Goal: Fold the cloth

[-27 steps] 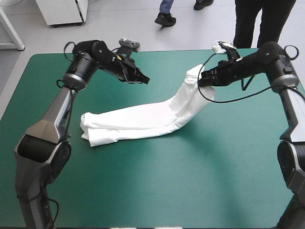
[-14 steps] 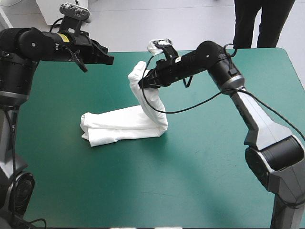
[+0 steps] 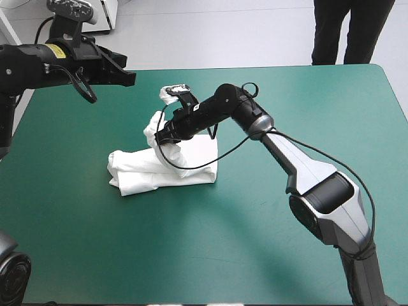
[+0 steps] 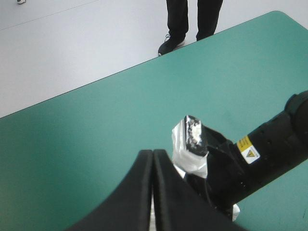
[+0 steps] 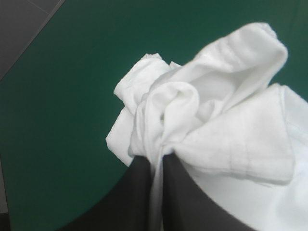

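The table (image 3: pixel 268 248), under its teal-green cover, carries the T-shirt (image 3: pixel 137 173) left of centre, about midway between the near and far edges. The garment lies as a white, doubled bundle whose long axis runs left to right. Its right end is folded up and over and is lifted above the lower layer. Earlier this end stretched as a long band toward the far right of the table. It has since been carried leftward, so the bundle is now much shorter and the raised loop stands over its left half. The right gripper (image 3: pixel 159 135) reaches in from the right and holds this raised end. In the right wrist view its black fingers are all but closed (image 5: pixel 156 166), with a gathered fold of the T-shirt (image 5: pixel 231 144) pinched between them and bunched cloth just ahead. The left gripper (image 3: pixel 127 78) has withdrawn from over the middle of the table to the far left corner. There it hangs raised, well apart from the cloth. Its fingers meet in one pointed arch (image 4: pixel 153 154) and grasp nothing.
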Robot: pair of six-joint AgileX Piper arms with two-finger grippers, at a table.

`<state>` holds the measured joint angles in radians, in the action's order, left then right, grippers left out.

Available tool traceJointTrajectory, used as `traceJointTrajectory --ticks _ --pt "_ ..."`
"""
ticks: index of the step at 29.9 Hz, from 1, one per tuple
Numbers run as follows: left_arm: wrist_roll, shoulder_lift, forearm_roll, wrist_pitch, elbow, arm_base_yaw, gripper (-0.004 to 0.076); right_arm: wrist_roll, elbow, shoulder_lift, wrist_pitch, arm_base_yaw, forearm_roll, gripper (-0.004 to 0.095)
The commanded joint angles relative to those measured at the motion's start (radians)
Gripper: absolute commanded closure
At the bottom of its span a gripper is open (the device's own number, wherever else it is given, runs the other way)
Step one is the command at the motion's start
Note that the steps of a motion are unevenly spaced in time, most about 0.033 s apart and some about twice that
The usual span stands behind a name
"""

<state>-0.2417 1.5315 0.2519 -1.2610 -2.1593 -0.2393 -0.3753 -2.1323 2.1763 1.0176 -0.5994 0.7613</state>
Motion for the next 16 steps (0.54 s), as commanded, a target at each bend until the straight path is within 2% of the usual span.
traceJointTrajectory --ticks 1,4,6,16 --pt "0.026 -0.045 0.009 -0.028 0.000 0.000 0.0733 -0.012 -0.037 -0.042 -0.052 -0.022 0.065 0.0920" --pt "0.029 -0.061 0.009 -0.028 0.045 0.000 0.0733 -0.027 -0.037 -0.022 -0.033 -0.030 0.105 0.0909" --pt "0.029 -0.073 0.007 -0.028 0.083 0.000 0.0733 -0.029 -0.037 -0.008 -0.008 -0.030 0.123 0.0858" --pt "0.029 -0.129 -0.010 -0.028 0.144 0.000 0.0733 -0.048 -0.055 0.016 0.040 -0.034 0.215 0.0407"
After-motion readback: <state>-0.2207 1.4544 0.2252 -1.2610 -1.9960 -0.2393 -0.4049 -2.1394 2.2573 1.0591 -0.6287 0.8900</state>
